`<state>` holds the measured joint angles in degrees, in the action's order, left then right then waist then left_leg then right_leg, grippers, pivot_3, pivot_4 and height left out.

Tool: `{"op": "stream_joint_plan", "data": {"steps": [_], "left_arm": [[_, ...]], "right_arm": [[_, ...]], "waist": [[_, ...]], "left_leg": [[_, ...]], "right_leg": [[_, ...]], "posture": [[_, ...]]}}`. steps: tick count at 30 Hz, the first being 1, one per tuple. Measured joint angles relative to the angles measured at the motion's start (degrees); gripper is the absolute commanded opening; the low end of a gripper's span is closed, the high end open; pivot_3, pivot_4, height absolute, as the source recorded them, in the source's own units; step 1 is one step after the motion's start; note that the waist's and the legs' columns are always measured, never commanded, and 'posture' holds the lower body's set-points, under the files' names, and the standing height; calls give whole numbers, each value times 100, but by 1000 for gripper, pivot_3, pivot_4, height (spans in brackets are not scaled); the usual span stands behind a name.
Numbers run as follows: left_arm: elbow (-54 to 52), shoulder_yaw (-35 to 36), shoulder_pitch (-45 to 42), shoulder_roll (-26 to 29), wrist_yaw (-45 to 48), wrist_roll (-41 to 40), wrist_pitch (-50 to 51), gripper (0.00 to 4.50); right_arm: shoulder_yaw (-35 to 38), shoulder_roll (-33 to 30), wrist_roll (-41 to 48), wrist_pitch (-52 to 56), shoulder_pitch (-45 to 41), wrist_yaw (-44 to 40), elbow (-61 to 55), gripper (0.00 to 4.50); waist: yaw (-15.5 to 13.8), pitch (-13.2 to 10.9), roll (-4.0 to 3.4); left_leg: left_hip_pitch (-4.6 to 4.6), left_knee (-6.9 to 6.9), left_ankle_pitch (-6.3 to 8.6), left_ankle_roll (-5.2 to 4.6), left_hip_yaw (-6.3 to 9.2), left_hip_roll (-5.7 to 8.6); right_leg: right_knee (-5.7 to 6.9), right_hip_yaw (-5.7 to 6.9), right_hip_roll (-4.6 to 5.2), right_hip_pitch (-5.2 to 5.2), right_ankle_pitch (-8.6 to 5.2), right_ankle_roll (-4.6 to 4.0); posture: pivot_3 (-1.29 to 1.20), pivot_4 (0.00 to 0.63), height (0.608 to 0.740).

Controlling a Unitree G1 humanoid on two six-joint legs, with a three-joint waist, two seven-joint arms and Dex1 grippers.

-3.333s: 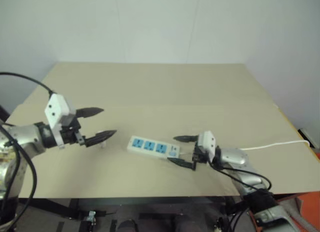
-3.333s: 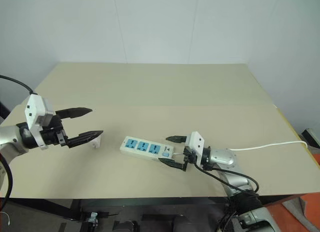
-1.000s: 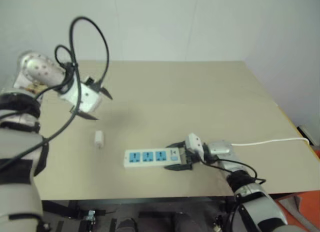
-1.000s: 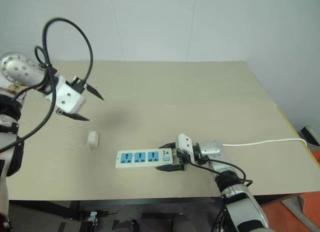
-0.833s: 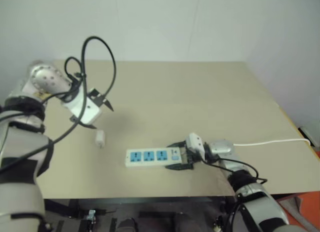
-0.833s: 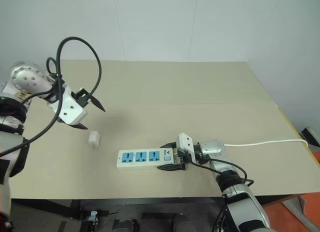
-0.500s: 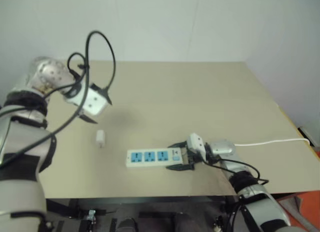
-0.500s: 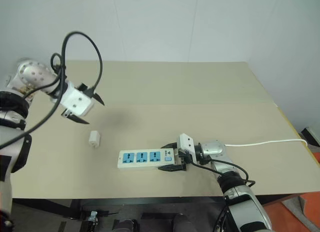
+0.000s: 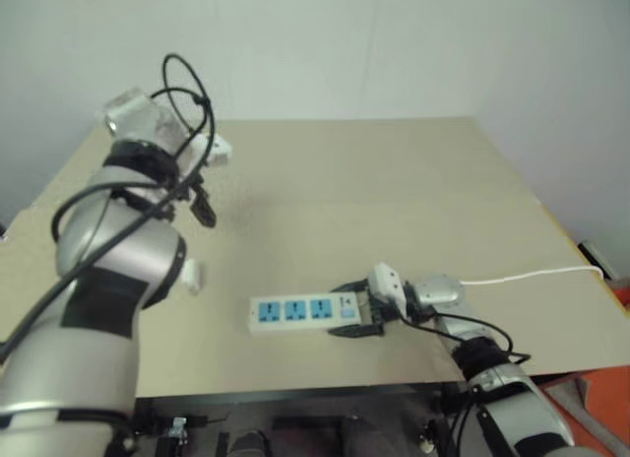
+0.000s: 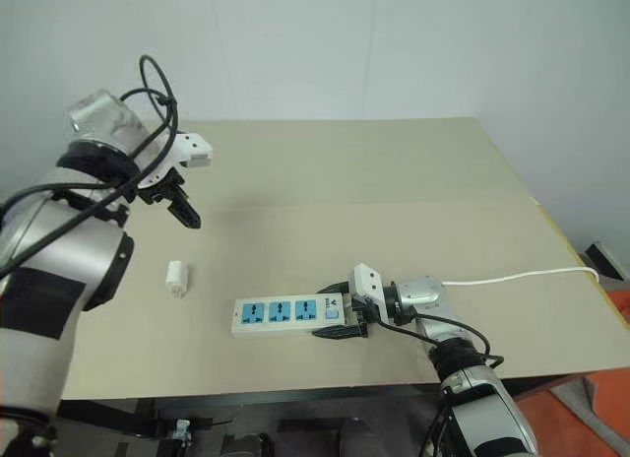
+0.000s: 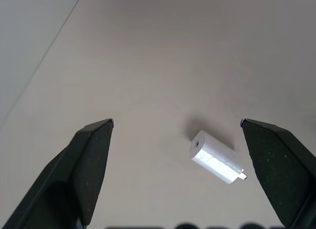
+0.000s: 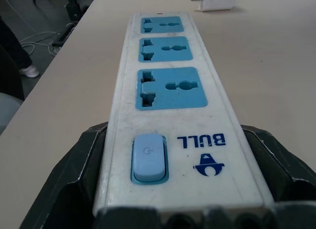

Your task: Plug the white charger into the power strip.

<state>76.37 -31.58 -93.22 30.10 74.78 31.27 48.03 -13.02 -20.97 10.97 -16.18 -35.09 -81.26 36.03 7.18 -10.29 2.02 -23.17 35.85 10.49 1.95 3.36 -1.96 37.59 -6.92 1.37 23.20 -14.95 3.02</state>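
table (image 10: 394, 181), beige top, carrying every item below.

power strip (image 10: 285, 314), long white bar with three blue socket faces, lying flat toward the 6 o'clock side of the table in the head views, its long axis running 9 to 3 o'clock. switch end sits at 3 o'clock, between the black fingers of the right gripper (image 10: 337, 309), one finger against each long edge; jaws closed on the bar. right wrist view shows a pale blue switch (image 12: 148, 158) at the held end with blue lettering "bull" and a small emblem beside it, read upside down; the three sockets run away from the fingers.

cord (image 10: 517, 276), thin and white, trailing from behind the right gripper toward 3 o'clock and the table edge.

left gripper (image 10: 181, 203), raised above the table at roughly 10 o'clock from the strip, jaws spread wide and holding nothing.

white charger (image 10: 176, 277), small rounded block lying on its side on the table, at 9 to 10 o'clock from the strip's far end and well apart from it. left wrist view shows the charger (image 11: 214, 156) on the tabletop between the two spread fingers, nearer one of them, touching neither, metal prongs showing at one end.
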Motion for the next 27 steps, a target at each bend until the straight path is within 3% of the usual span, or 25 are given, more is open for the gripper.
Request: {"op": "stream_joint_plan", "data": {"steps": [13,27], "left_arm": [[9,1817,93,-77,-2484,-1261,2255,4500],[32,1440,622,-67,-2558,-1434,2910,4500]], "right_arm": [[2,106,-54,-63,2,5,80,3410],[34,184,-74,-187,67,58,106,3410]], "waist": [[8,0,0],[13,3,3]], "left_leg": [[12,1,0,1,0,0],[31,1,-1,3,0,-1]], "right_leg": [[12,1,0,-5,0,0],[27,0,-3,-15,0,0]], "posture": [[0,150,740],[0,150,740]]}}
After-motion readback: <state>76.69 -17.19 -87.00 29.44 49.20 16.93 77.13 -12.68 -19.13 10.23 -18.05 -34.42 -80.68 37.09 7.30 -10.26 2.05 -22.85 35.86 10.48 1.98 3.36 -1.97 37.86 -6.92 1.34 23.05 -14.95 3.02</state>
